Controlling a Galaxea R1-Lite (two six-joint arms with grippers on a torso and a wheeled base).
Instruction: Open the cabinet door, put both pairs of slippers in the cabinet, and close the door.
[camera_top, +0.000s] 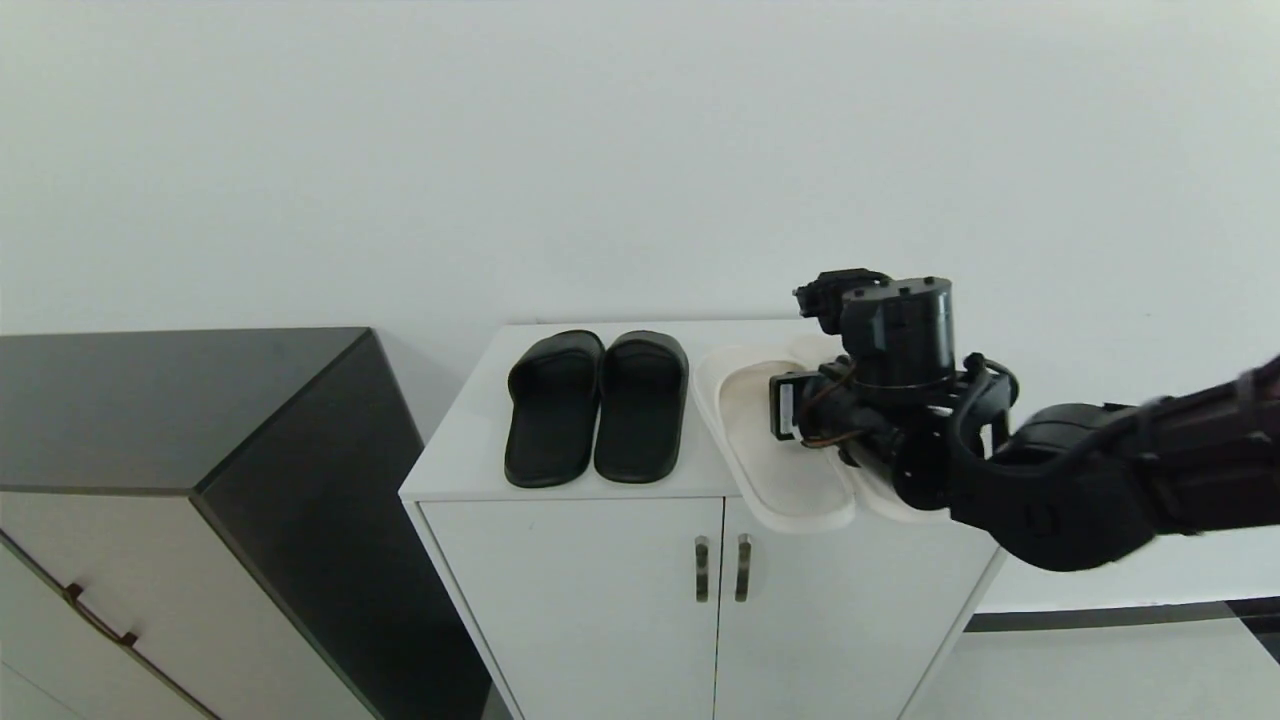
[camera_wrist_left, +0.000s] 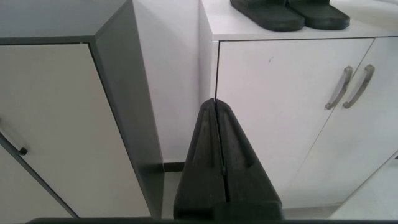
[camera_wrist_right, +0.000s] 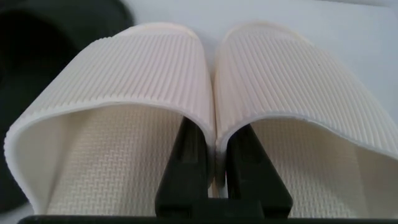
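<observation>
Lift level, with the right gripper (camera_wrist_right: 214, 143) pinching the touching inner strap walls of both white slippers (camera_top: 780, 470) overhanging the cabinet (camera_top: 470, 450) top beside the black slippers (camera_top: 597, 410), left gripper (camera_wrist_left: 216, 118) pressed closed on nothing, doors (camera_top: 570, 600) not yet opened.

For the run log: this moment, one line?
white cabinet doors shut; right gripper shut on ribbed cream slippers; left gripper shut; black slippers on top

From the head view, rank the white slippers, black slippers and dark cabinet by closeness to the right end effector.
1. White slippers: held by the right end effector, right side of the white cabinet top.
2. Black slippers: left of them, same top.
3. Dark cabinet: far left.
</observation>
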